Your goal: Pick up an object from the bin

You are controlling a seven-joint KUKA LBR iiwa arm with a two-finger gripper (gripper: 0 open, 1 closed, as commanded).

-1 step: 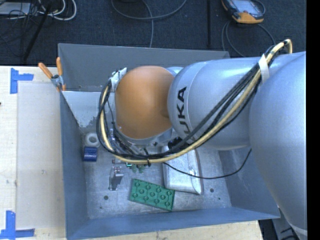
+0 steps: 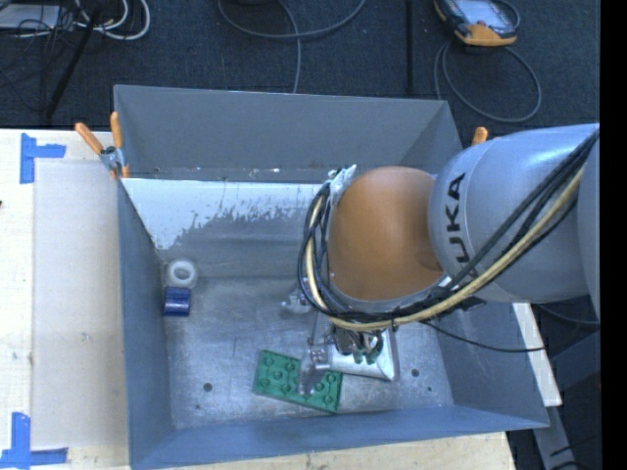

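Observation:
My gripper (image 2: 343,349) hangs low at the front of the bin, just below the arm's orange cover. Directly beneath it, on its left side, lies a flat green studded building plate (image 2: 292,380), its right edge reaching under the gripper. A small white flat piece (image 2: 382,364) with a green patch lies under the gripper's right side, touching the plate's right end. I cannot make out whether anything is held.
A small blue piece (image 2: 176,302) with a pale translucent ring (image 2: 180,274) just behind it lies near the bin's left wall. The arm and its cables cover the bin's right half.

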